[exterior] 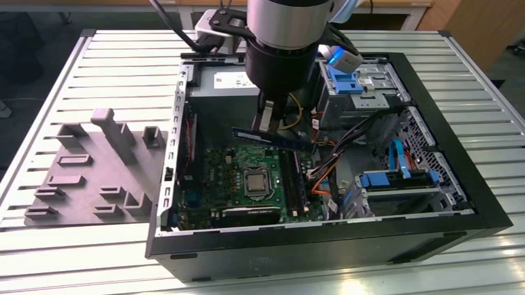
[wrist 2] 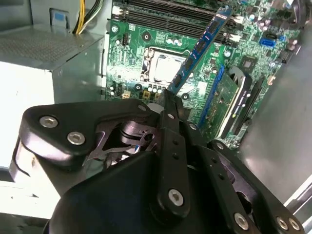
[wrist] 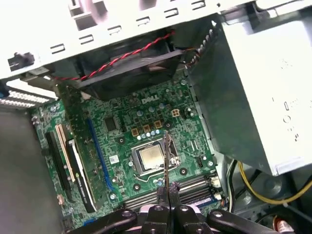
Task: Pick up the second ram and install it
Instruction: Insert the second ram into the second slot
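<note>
As if to meet the black memory slots (exterior: pixel 294 179) edge-down, the thin blue memory stick (exterior: pixel 292 142) hung clamped in the gripper (exterior: pixel 268 127) above them.

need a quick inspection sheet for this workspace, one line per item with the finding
surface: slatted metal table carrying an open computer case
job's things: second ram held in the air above the motherboard, not in a slot
clutter: grey fixture with posts, at the exterior view's left
grippers: gripper shut on the second ram
cables: orange and red wires inside the case; black cable by the arm
surroundings: wooden furniture behind the table
</note>
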You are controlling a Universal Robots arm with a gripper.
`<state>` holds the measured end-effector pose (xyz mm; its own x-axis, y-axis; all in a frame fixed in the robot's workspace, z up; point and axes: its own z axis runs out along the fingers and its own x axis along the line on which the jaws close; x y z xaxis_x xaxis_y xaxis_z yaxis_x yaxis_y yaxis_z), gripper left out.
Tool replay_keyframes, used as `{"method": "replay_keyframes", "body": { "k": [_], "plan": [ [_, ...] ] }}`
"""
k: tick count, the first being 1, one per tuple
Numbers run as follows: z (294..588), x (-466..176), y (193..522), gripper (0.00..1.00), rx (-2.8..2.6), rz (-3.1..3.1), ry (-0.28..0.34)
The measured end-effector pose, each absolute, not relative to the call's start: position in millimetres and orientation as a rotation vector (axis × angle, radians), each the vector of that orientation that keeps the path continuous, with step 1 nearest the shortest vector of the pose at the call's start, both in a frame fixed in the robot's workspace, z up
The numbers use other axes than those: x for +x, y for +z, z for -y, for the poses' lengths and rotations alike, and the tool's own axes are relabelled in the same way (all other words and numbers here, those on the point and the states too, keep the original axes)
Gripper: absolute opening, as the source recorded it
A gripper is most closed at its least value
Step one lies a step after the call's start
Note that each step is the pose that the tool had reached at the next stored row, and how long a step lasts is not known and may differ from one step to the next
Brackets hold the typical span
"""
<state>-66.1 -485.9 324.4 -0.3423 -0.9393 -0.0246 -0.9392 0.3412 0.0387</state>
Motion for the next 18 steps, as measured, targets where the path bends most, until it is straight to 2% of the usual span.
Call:
{"method": "replay_keyframes", "body": {
  "k": [18],
  "plan": [
    [485.9, -66.1, 324.2, 0.12, 1.521, 2.751, -0.071]
  ]
}}
